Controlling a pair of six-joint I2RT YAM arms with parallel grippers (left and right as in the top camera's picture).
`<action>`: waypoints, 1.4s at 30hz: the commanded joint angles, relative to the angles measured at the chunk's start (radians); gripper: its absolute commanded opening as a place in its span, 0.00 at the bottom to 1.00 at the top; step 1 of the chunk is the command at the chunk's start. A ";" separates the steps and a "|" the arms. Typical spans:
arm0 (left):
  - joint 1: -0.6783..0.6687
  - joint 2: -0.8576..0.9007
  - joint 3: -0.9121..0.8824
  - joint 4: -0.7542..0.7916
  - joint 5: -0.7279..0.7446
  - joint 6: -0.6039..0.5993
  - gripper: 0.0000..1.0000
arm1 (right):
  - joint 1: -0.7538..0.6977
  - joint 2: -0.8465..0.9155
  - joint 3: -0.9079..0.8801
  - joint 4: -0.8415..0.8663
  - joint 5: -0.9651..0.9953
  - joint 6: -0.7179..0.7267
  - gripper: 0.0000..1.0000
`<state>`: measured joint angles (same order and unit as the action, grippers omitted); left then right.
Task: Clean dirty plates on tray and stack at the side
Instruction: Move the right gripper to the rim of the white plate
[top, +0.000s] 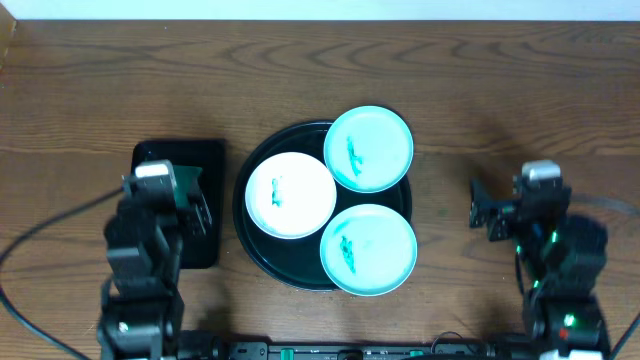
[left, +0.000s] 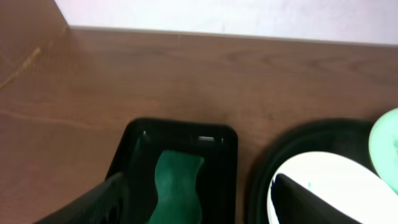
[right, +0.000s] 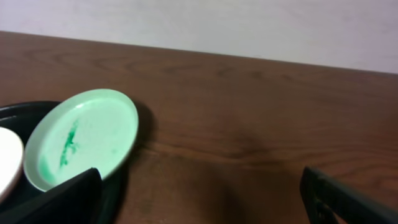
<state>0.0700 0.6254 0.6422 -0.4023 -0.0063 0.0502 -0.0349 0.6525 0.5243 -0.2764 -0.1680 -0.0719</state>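
The desk (top: 80, 90) carries the round tray (top: 262, 255) in the middle, holding all three smeared plates: the white plate (top: 290, 195) toward the left end effector (top: 200, 210), two turquoise plates (top: 368, 149) toward the right end effector (top: 482, 210). Both stand wide, empty. The left wrist and overhead views show the sponge (left: 177, 186), well below.

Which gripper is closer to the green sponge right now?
Left. The left gripper hangs well above the green sponge in its small rectangular tray. The right gripper is far off, on the other side of the round black tray.
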 joint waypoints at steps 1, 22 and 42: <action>-0.004 0.106 0.162 -0.090 -0.001 -0.022 0.74 | 0.003 0.162 0.160 -0.085 -0.052 0.028 0.99; -0.004 0.673 0.607 -0.644 0.253 -0.040 0.73 | 0.025 0.626 0.600 -0.444 -0.570 0.045 0.99; -0.003 0.706 0.607 -0.607 0.166 -0.040 0.74 | 0.461 1.255 1.280 -0.913 -0.149 0.354 0.99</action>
<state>0.0689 1.3289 1.2297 -1.0092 0.2092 0.0223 0.3759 1.8164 1.6909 -1.1328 -0.4732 0.2035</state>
